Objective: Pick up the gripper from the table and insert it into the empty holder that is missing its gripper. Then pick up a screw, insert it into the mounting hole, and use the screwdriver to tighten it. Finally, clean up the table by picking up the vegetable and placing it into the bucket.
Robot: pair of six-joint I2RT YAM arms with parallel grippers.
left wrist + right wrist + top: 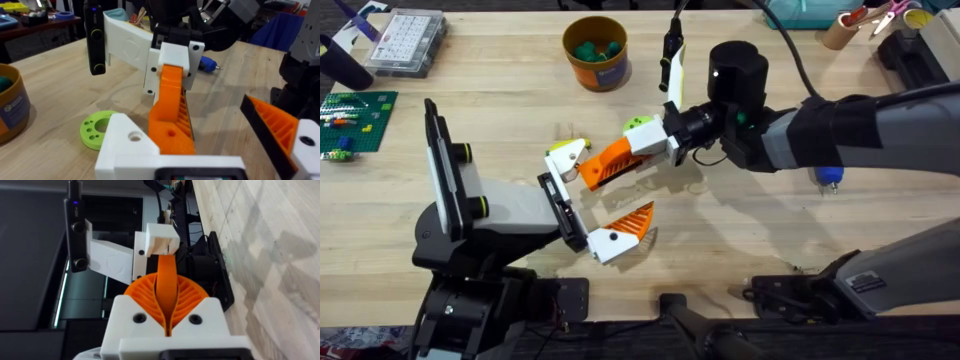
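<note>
My right gripper [648,143] [167,292] is shut on the orange ribbed gripper [608,163] [170,115]. It holds that gripper level, with one end at the upper white socket block [565,153] [131,145] of the holder [558,205]. The holder is the black bracket on my left hand. My left gripper [610,195] stands open, its twin orange finger [635,222] [275,125] on the lower block. The orange bucket [595,52] [12,112] stands at the back with green pieces inside. No screw can be made out. A blue-handled tool [830,178] [207,64] lies under my right arm.
A lime-green ring [638,122] [97,130] lies on the table close to the right gripper. A clear parts box [408,40] and a green baseplate with bricks [355,120] are at the far left. A tan cup of tools [850,25] stands at the back right.
</note>
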